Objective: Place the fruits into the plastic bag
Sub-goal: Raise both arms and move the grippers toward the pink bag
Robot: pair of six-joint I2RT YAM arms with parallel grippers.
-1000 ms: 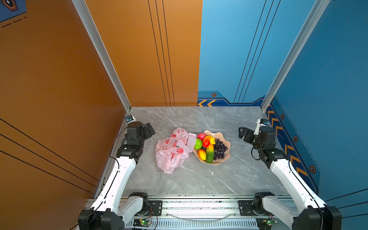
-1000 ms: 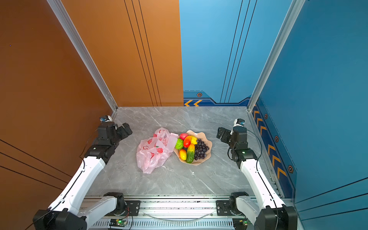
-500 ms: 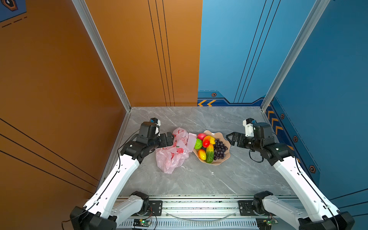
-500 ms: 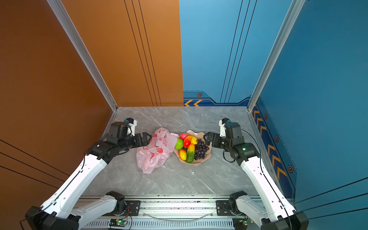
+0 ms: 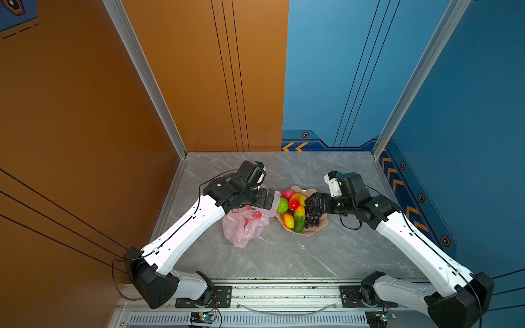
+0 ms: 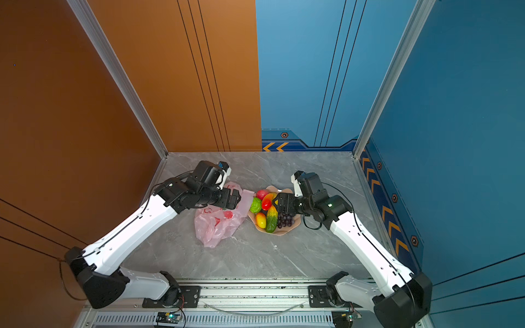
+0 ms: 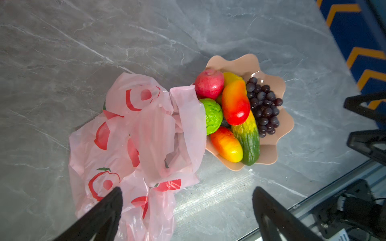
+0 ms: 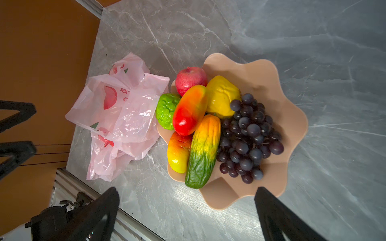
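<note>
The fruits lie heaped in a peach scalloped bowl [image 5: 314,230]: red apple [image 8: 191,79], bumpy green fruit [image 8: 167,110], red-orange pepper [image 8: 189,110], mango [image 8: 178,152], cucumber [image 8: 203,150] and grapes [image 8: 248,135]. The pale-pink plastic bag [image 5: 244,224] [image 7: 135,135] lies crumpled on the table against the bowl's left side, one flap touching the green fruit. My left gripper [image 5: 271,200] [image 7: 188,192] hovers open above the bag's end nearest the bowl, holding nothing. My right gripper [image 5: 311,203] [image 8: 187,192] hangs open over the bowl's right part, also holding nothing.
The grey marble table [image 5: 284,255] is walled by an orange panel [image 5: 85,142] on the left and a blue one [image 5: 454,142] on the right. A metal rail [image 5: 284,292] with both arm bases runs along the front edge.
Both arms have swung in from the table's sides toward the middle. The left gripper now hangs over the bag and the right over the bowl. Both stayed open; bag and fruits lie unmoved.
</note>
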